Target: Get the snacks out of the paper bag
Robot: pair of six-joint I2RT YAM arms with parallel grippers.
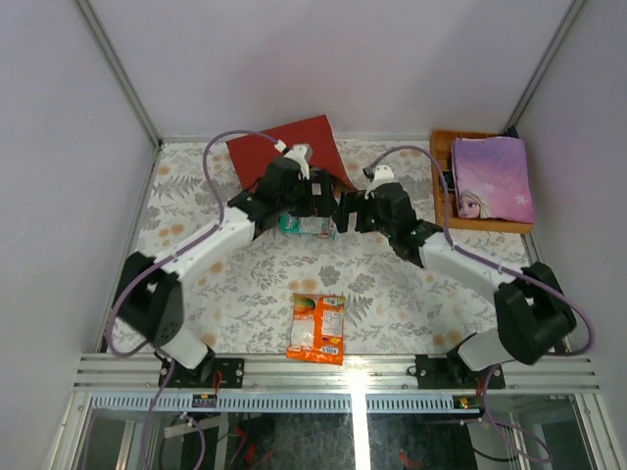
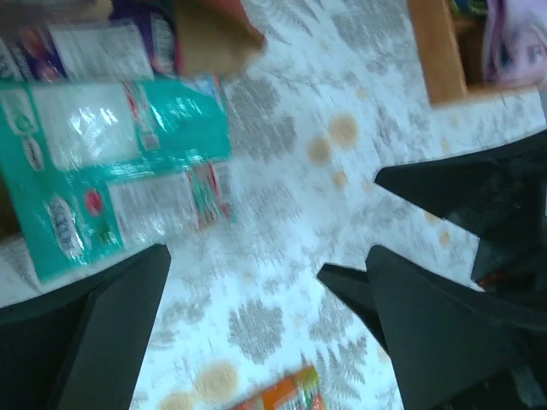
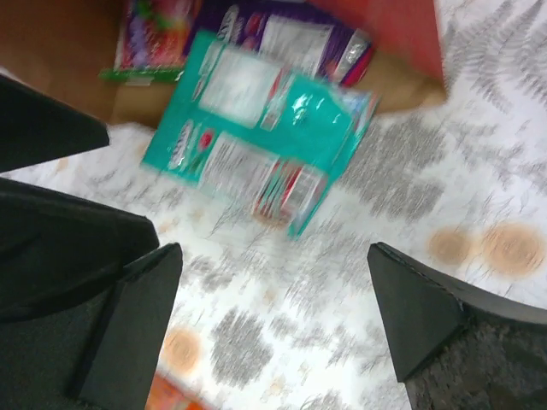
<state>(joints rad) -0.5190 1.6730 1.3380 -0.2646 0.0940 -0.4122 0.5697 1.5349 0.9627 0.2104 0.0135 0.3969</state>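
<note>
Teal packet, print too blurred to read, lies at the mouth of the red paper bag; orange packet lies well apart from it. Left gripper and right gripper gape wide, empty.

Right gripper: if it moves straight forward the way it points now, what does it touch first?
Can't tell what the open right gripper would meet first: depth is unclear.

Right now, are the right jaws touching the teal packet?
Apart. The right wrist view shows bare tablecloth between the teal packet and the right gripper, jaws open.
</note>
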